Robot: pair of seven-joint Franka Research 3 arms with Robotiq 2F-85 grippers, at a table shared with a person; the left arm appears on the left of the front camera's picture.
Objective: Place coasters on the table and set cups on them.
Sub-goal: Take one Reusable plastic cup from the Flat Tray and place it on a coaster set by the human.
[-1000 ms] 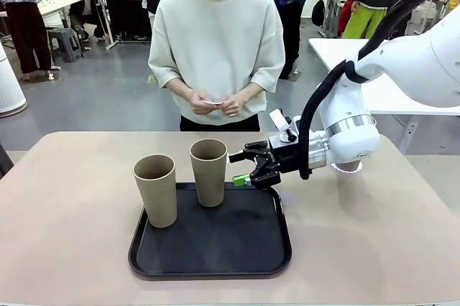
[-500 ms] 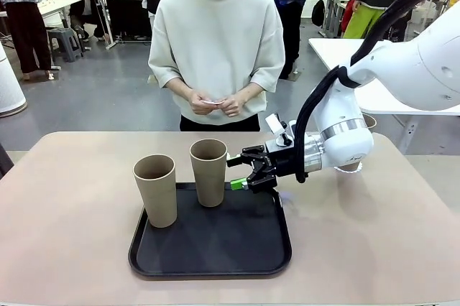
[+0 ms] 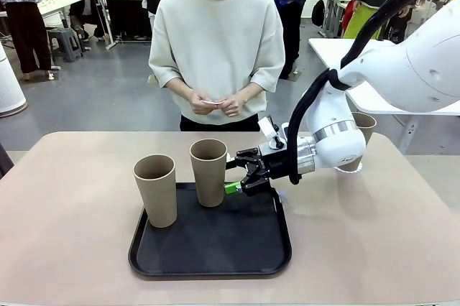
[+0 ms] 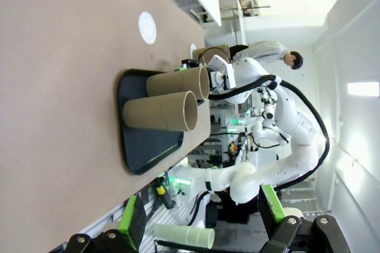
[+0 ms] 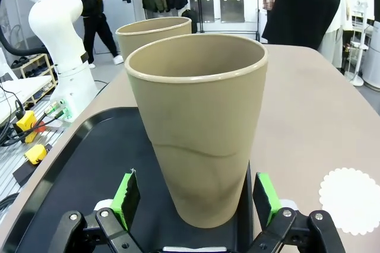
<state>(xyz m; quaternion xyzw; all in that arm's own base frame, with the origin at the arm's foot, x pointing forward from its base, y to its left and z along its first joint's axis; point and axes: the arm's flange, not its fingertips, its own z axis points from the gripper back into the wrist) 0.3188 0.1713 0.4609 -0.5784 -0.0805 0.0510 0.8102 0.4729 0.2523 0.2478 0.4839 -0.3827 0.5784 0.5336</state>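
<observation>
Two tan cups stand on a black tray [image 3: 215,248]: one at its left [image 3: 154,191], one at its back [image 3: 208,172]. My right gripper [image 3: 241,177] is open, and its green pads are just at the back cup's right side, not yet around it. A third cup [image 3: 365,125] stands on the table [image 3: 72,177], partly hidden behind my right arm. A bare white coaster [image 5: 350,192] lies on the table just past the tray; it is also in the left wrist view [image 4: 147,27]. My left gripper [image 4: 202,220] hangs open and empty, far from the cups.
A person stands at the table's far side, both hands together around a small white thing [image 3: 212,103]. The tray sits in the middle, with bare tabletop to its left and right. A white table [image 3: 388,90] stands behind, to the right.
My right gripper has slid left along the tray's back edge and down, its open fingers still just right of the back cup. The cups and the person's hands have stayed still.
</observation>
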